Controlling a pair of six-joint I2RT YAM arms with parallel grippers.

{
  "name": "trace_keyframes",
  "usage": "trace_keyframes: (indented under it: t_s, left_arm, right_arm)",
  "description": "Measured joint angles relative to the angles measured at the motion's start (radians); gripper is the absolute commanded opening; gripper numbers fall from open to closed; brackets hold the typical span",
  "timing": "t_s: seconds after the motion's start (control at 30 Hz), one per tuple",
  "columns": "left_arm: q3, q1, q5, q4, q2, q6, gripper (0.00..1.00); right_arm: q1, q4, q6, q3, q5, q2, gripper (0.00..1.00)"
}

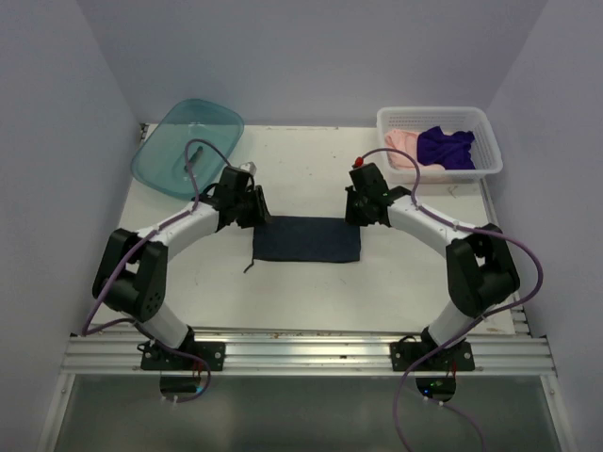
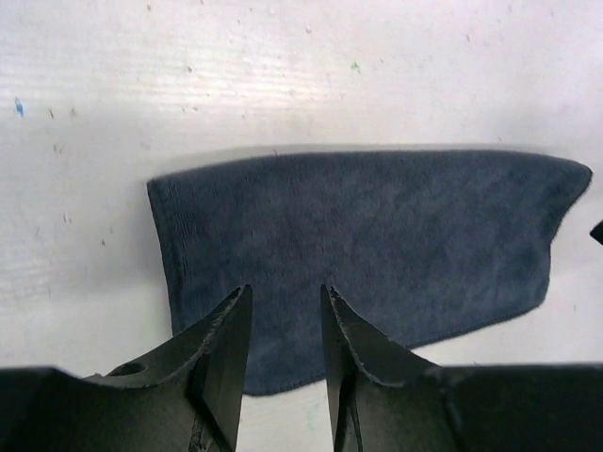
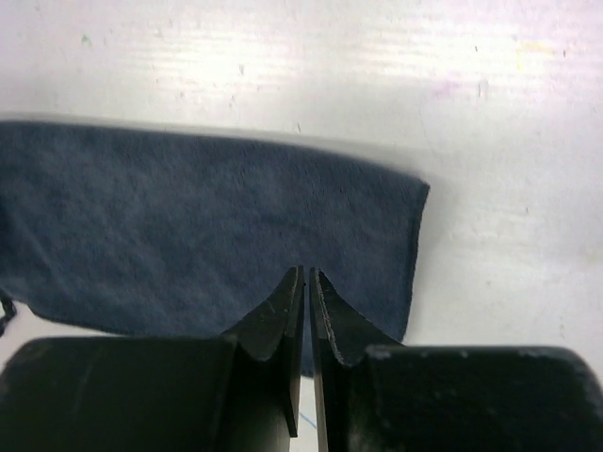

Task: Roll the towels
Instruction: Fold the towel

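A dark slate-blue towel (image 1: 306, 240) lies flat in the middle of the table, seen close up in both wrist views (image 2: 377, 226) (image 3: 188, 217). My left gripper (image 1: 252, 212) hovers over its left end. Its jaws are open (image 2: 285, 290), with only cloth showing below the gap. My right gripper (image 1: 361, 209) is over the towel's right end. Its jaws are shut to a thin slit (image 3: 307, 270) with nothing between them. A purple towel (image 1: 445, 147) and a pale pink towel (image 1: 402, 146) lie crumpled in the basket.
The white mesh basket (image 1: 485, 141) stands at the back right corner. A teal plastic tub (image 1: 188, 146) leans at the back left. Walls enclose the table on three sides, and a metal rail runs along the near edge.
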Motion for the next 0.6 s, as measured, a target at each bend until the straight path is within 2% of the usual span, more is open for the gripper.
trace_keyframes:
  t_s: [0.27, 0.6]
  left_arm:
    - [0.119, 0.009, -0.030, 0.009, 0.219, 0.011, 0.37]
    - [0.228, 0.012, -0.043, 0.004, 0.337, 0.018, 0.37]
  right_arm:
    - [-0.046, -0.004, -0.031, 0.146, 0.005, 0.201, 0.08]
    - [-0.085, -0.006, -0.058, 0.144, 0.034, 0.282, 0.07]
